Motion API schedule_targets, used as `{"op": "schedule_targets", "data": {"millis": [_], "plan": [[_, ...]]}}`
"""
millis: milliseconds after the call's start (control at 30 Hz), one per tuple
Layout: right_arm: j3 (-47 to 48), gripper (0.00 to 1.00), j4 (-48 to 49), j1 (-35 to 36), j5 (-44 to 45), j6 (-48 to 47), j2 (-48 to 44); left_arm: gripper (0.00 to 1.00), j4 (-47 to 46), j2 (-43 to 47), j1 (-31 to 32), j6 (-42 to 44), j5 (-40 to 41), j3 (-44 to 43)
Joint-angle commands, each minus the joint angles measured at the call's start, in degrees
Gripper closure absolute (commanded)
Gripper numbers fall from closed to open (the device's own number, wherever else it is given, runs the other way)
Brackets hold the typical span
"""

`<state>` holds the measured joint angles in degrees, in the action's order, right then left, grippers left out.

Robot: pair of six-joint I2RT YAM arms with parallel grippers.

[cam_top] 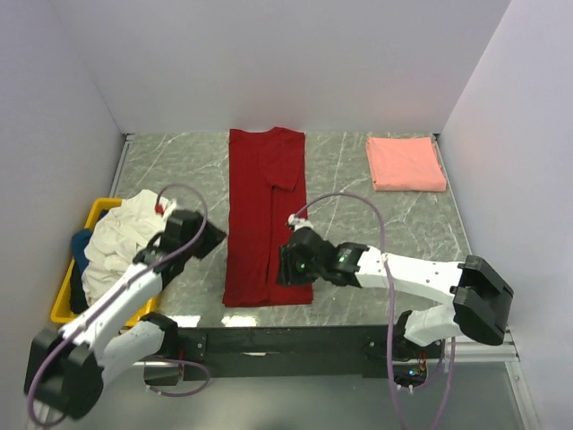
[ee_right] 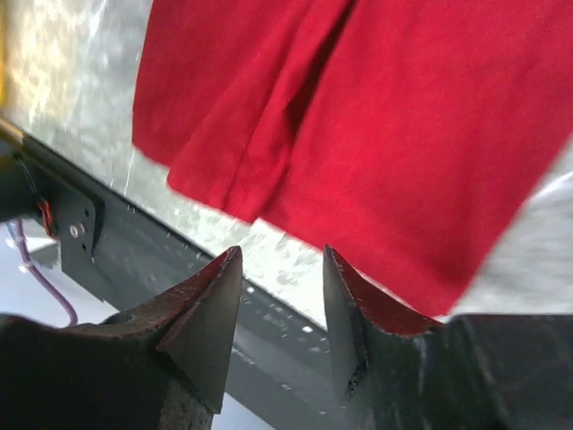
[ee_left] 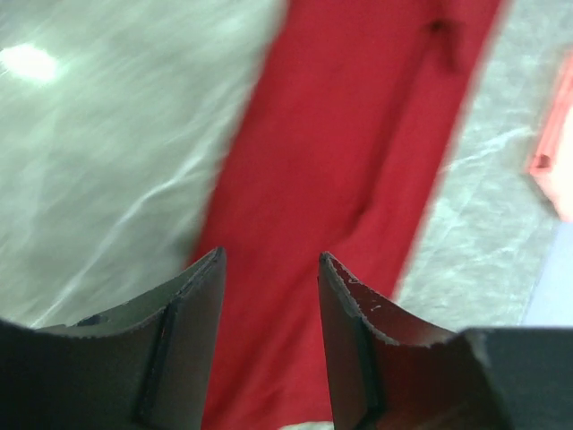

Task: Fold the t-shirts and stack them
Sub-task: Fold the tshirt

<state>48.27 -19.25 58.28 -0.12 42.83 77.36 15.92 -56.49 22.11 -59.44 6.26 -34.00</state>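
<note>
A dark red t-shirt (cam_top: 264, 215) lies folded into a long strip down the middle of the table, collar at the far end; it also fills the left wrist view (ee_left: 358, 152) and the right wrist view (ee_right: 403, 116). My left gripper (cam_top: 213, 240) hovers by its left edge, open and empty (ee_left: 269, 260). My right gripper (cam_top: 285, 267) sits over the strip's near right corner, open, nothing between its fingers (ee_right: 282, 255). A salmon-pink t-shirt (cam_top: 405, 163) lies folded at the far right. A cream-white t-shirt (cam_top: 125, 235) is heaped over a blue one (cam_top: 81, 244) in the bin.
A yellow plastic bin (cam_top: 70, 296) stands at the table's left edge. The table's dark front rail (ee_right: 134, 255) runs just below the red shirt's hem. White walls close the far side and both sides.
</note>
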Motion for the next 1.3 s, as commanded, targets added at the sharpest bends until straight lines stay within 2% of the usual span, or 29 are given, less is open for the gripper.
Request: {"op": "schedule_targets", "data": {"millis": [0,167,400,633,733,900,1000,1067,1100,1133,1267], "plan": [[1.82,0.52,1.40,5.25,8.38,4.10,1.90,0.49,4.81,10.13,0.65,-5.76,4.37,7.60],[7.18,0.54,-0.25,12.20,12.07,5.33,10.07,0.50,10.00,17.63,1.18,-8.85,6.92,12.64],[15.88,0.53,-6.77,15.81,19.71,6.12,18.78,0.51,11.94,16.50,3.11,-8.59,7.62,14.48],[15.28,0.53,-7.12,15.72,20.07,7.09,19.93,0.51,12.11,15.36,9.26,-12.27,8.68,16.33],[14.31,0.53,-5.29,15.81,18.32,7.27,20.28,0.52,12.46,15.27,13.65,-14.29,9.91,16.51],[11.67,0.55,-1.67,15.55,14.71,7.44,20.55,0.52,12.91,13.69,17.26,-16.67,11.05,16.42],[10.71,0.60,-0.71,15.37,13.75,7.44,20.29,0.52,12.73,13.33,18.93,-17.72,10.97,16.42],[9.83,0.67,0.17,15.20,13.31,7.88,19.59,0.52,12.82,13.51,19.72,-17.99,10.61,16.51],[8.95,0.71,0.43,14.93,13.04,7.97,18.71,0.52,12.82,13.60,19.99,-18.08,10.44,16.51],[8.51,0.81,0.70,14.84,13.04,8.15,18.27,0.52,12.99,13.69,20.34,-18.17,10.44,16.42],[6.31,0.96,1.40,14.75,12.51,8.76,15.81,0.52,14.83,14.12,20.87,-17.90,9.74,15.54]]}}
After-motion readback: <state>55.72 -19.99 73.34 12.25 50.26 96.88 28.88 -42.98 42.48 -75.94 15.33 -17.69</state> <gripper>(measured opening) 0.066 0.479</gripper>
